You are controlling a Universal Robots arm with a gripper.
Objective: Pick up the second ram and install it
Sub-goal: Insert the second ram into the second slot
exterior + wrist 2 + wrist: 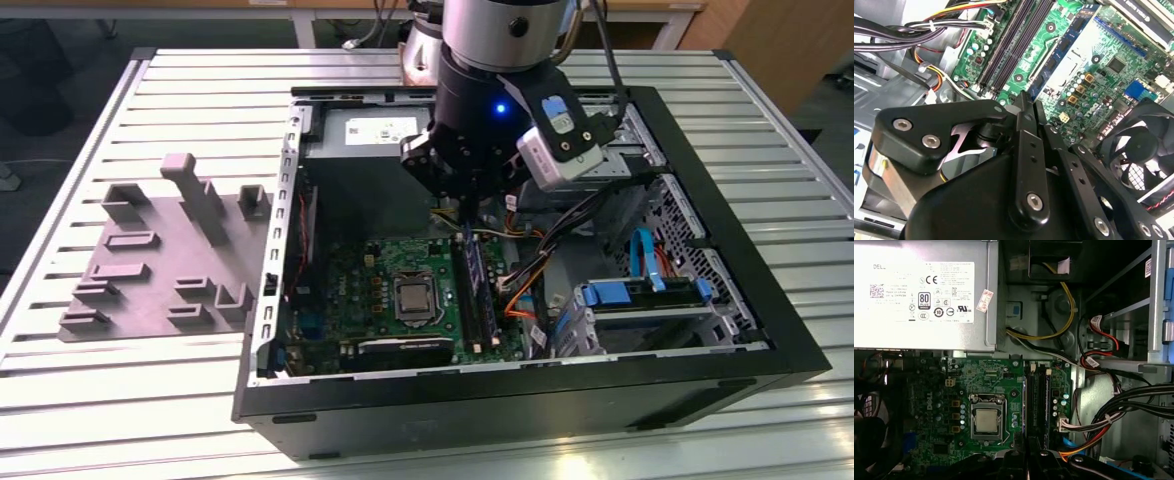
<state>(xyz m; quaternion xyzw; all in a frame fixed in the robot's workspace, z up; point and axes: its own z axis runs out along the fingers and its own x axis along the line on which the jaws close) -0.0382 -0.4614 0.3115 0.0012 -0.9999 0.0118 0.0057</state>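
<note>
Arm vertical over open computer case (534, 385), wrist turned down, gripper (467, 205) low above motherboard (360, 290). Fingers (1023, 120) nearly together in second wrist view. Second ram (1069, 50): long thin blue-green stick, black chips along face, held in fingertips above motherboard beside black memory sockets (1014, 40). Stick's far end gripped between fingertips. Grey tray (160, 260) outside case, on exterior view's left.

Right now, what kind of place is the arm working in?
Probably a lab or workshop bench for PC assembly: an open computer case with its motherboard exposed sits on a slatted metal table, beside a grey moulded tray.
</note>
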